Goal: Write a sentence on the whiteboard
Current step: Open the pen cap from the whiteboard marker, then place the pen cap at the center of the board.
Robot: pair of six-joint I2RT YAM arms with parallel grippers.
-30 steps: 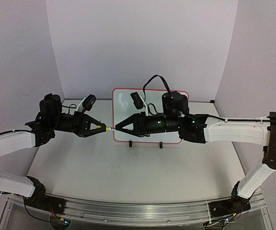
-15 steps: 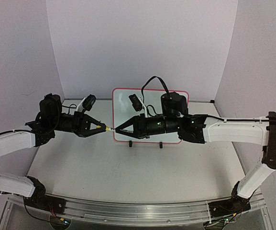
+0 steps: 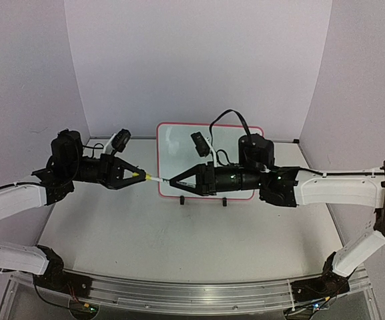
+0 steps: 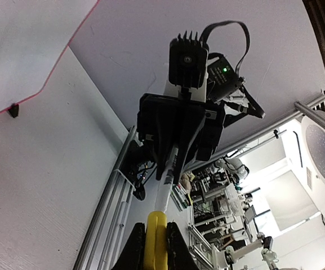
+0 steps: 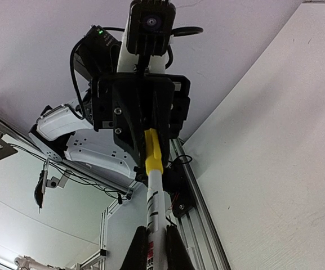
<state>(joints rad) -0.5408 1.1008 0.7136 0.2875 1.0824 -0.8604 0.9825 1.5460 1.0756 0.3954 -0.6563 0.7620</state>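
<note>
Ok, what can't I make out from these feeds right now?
Top external: right gripper and its arm cover part of the whiteboard; any sentence is too faint to read.
All views: marker tip hidden inside yellow cap, held by left gripper.
Left wrist: whiteboard cut by frame edge.

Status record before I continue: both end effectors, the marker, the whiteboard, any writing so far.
left end effector: shut on the yellow cap
right end effector: shut on the white barrel of the marker
marker: roughly level, bridging the two end effectors above the table; cap appears seated on the barrel
whiteboard: standing on its feet behind the right arm, right part hidden by it
sentence: no strokes discernible on the visible board area
marker tip to board: not in contact
</note>
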